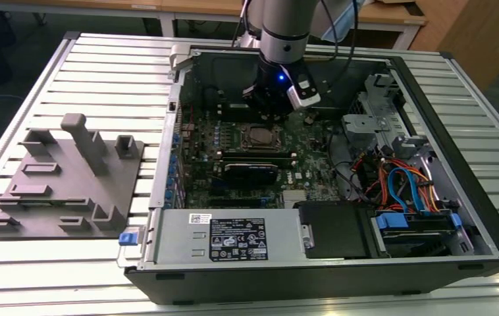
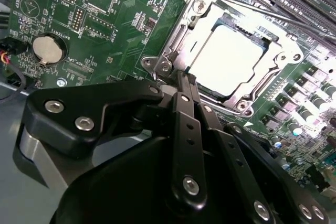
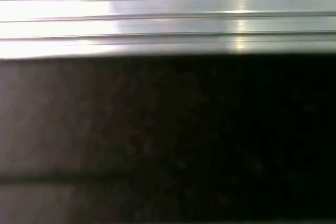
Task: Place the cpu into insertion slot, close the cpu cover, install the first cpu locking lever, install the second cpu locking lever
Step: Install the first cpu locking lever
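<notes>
We see the cpu seated in the insertion slot on the green motherboard, with the cpu cover closed flat around it. The gripper sits at the socket's corner, fingers pressed together with nothing between them. In the exterior view the gripper hangs just beyond the insertion slot, inside the open computer case.

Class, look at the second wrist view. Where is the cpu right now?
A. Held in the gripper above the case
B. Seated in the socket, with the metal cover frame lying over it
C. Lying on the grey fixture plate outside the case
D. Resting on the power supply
B: in the second wrist view the cpu sits in the socket with the cover closed flat around its bright top.
</notes>
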